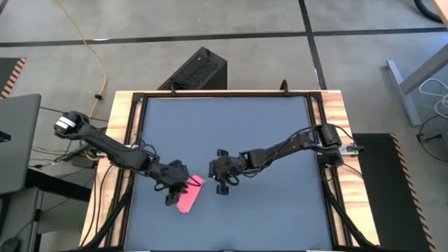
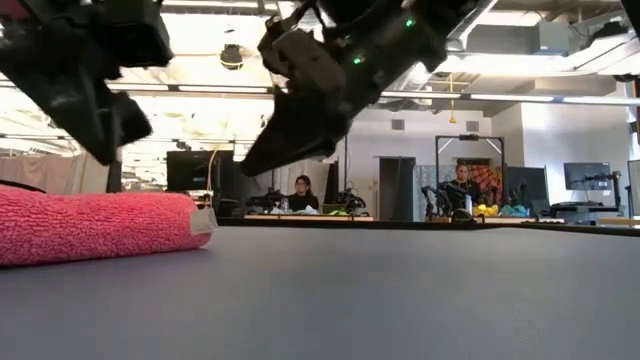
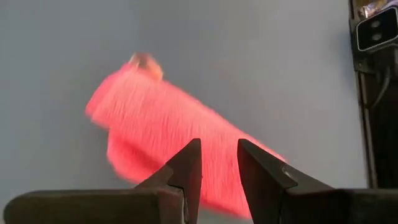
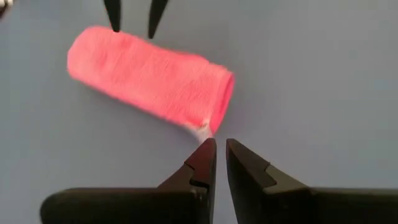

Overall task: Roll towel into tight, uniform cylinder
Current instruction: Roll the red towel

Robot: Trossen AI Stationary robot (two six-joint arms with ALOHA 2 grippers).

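The pink-red towel [image 1: 190, 196] lies rolled into a short cylinder on the dark tabletop, resting on its side; it also shows in the low view [image 2: 95, 225]. Its small white tag [image 4: 202, 129] sticks out at the end nearer the table's middle. My left gripper [image 3: 219, 146] hovers above the roll's other half, fingers a little apart and empty. My right gripper [image 4: 220, 144] hangs just off the tag end, lifted above the table [image 2: 255, 160], with only a narrow gap between its fingers.
The towel lies left of centre, toward the near edge of the tabletop [image 1: 280, 140]. Wooden side rails [image 1: 119, 140] and a black frame border the table. Beyond the far edge, people sit at desks [image 2: 300, 190].
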